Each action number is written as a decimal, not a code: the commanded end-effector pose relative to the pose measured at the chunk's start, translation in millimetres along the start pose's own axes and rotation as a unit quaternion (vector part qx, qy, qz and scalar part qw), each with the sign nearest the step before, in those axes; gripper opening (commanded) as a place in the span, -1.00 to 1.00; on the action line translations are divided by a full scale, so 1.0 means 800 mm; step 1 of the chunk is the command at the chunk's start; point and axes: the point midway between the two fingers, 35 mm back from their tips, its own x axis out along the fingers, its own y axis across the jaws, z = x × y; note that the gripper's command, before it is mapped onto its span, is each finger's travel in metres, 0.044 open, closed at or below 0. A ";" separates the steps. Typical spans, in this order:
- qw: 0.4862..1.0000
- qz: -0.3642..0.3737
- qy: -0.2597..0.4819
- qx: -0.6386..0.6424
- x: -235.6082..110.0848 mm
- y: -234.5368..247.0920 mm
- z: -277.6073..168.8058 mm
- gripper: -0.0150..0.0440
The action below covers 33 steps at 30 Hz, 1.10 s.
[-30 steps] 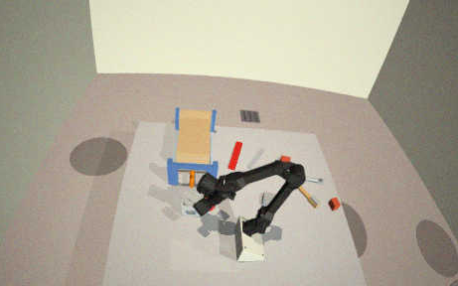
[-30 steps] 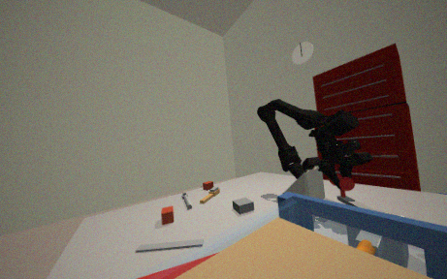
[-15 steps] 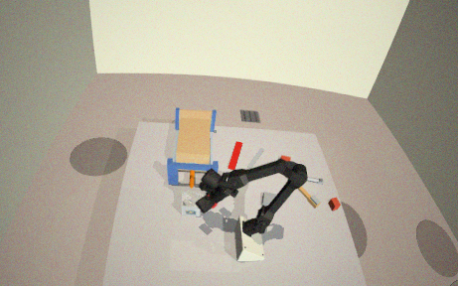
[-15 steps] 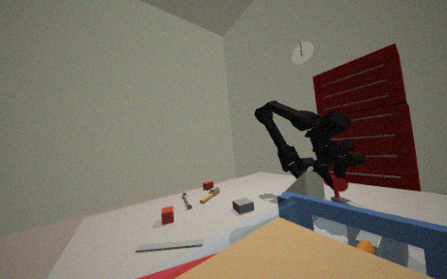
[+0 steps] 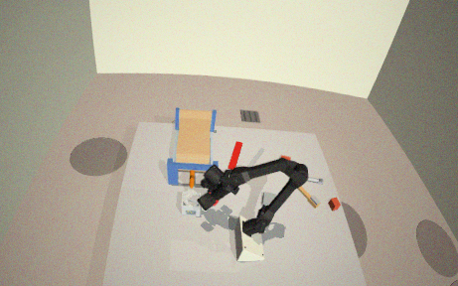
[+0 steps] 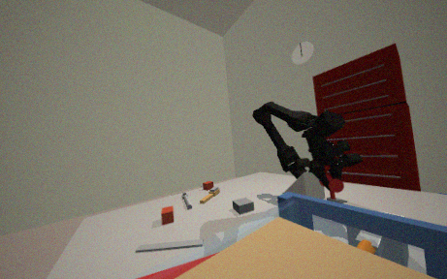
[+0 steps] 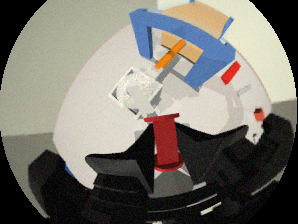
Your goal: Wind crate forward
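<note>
My gripper (image 5: 207,200) (image 6: 333,180) (image 7: 161,124) is shut on the red winch handle (image 7: 165,132) (image 6: 335,185), which points down. It hangs just above and to the right of the small pale winch (image 5: 190,205) (image 7: 136,90). An orange object lies in the mouth of the blue steel frame (image 5: 173,171) (image 6: 363,218) (image 7: 143,30). The rack has a clear top (image 5: 194,136) (image 6: 290,252). A tan crate face (image 7: 192,54) shows behind the frame; how far back it sits I cannot tell.
A long red bar (image 5: 234,155) (image 7: 230,72) lies right of the rack. A hammer (image 5: 308,196) (image 6: 209,196), a wrench (image 6: 186,201), a grey block (image 6: 242,205), two red blocks (image 5: 334,204) (image 6: 167,214) and a flat grey bar (image 6: 169,247) lie on the bench. A white wedge (image 5: 247,245) stands by the arm's base.
</note>
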 end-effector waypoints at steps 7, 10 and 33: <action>1.000 -0.021 -0.006 0.010 0.008 -0.027 0.014 -0.49; 1.000 -0.021 -0.006 0.010 0.009 -0.031 0.018 -0.49; 1.000 -0.022 -0.006 0.011 0.020 -0.055 0.044 -0.49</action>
